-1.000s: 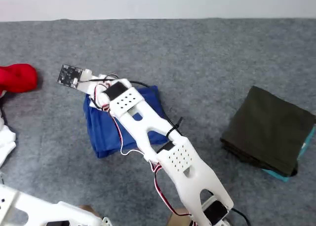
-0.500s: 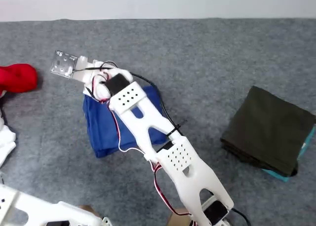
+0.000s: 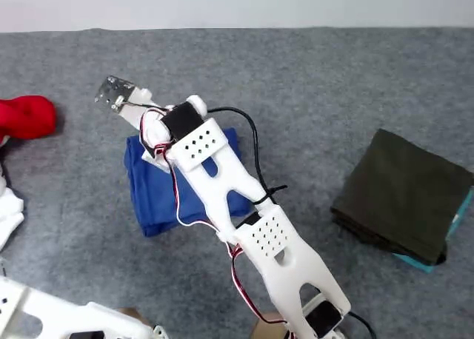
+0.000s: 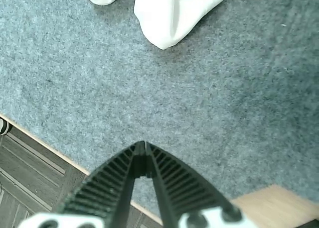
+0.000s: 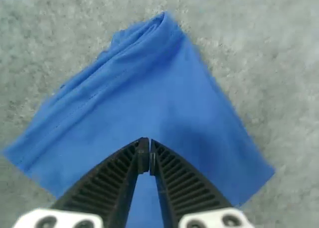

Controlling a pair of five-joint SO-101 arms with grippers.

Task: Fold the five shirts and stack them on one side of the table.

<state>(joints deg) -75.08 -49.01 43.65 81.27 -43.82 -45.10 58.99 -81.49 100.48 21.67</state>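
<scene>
The grey table [image 3: 311, 80] spreads under everything. The right arm [image 3: 222, 183] runs from the bottom edge up to left of centre, over the folded blue shirt [image 3: 152, 195]. A folded dark shirt [image 3: 404, 195] lies at the right edge on something teal [image 3: 461, 213]. A red shirt [image 3: 26, 117] sits bunched at the left edge, with a white shirt [image 3: 9, 209] below it. The right gripper [image 5: 144, 156], jaws pressed together, hangs over the blue shirt. The left gripper [image 4: 145, 156] is clenched too, holding nothing, over bare table.
</scene>
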